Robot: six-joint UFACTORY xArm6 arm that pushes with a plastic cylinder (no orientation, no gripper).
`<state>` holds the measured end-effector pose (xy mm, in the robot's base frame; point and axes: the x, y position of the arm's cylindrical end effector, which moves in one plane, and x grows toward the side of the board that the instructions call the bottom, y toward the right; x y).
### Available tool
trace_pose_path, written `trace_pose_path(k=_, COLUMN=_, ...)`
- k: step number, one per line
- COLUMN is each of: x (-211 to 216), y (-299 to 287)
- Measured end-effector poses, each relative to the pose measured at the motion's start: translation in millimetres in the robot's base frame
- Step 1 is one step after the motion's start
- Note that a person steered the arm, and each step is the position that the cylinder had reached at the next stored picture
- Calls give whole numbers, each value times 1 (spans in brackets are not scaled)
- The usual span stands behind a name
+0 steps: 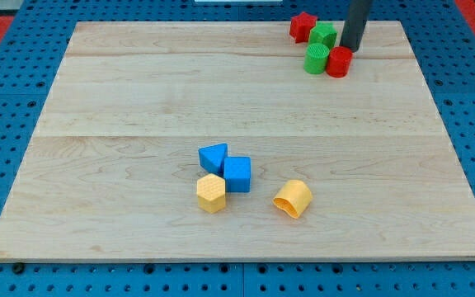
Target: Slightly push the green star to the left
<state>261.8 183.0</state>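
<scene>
The green star (323,35) sits near the view's top right, in a tight cluster. A red star (303,26) touches it on the left. A green cylinder (317,59) lies just below it, and a red cylinder (339,62) sits beside that one. My tip (350,49) is down on the board just right of the green star and right above the red cylinder. It is very close to both; I cannot tell whether it touches either.
A second group lies low in the board's middle: a blue triangular block (213,157), a blue cube (237,174), a yellow hexagonal block (211,193) and a yellow cylinder (293,199). The board's top edge (237,23) runs close behind the cluster.
</scene>
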Motion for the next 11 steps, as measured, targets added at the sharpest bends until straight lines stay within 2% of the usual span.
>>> trace_pose_path(k=1, x=0, y=0)
trace_pose_path(k=3, x=-57, y=32)
trace_pose_path(k=4, x=-59, y=29)
trace_pose_path(k=7, x=-49, y=-32)
trace_pose_path(k=11, x=-41, y=-28)
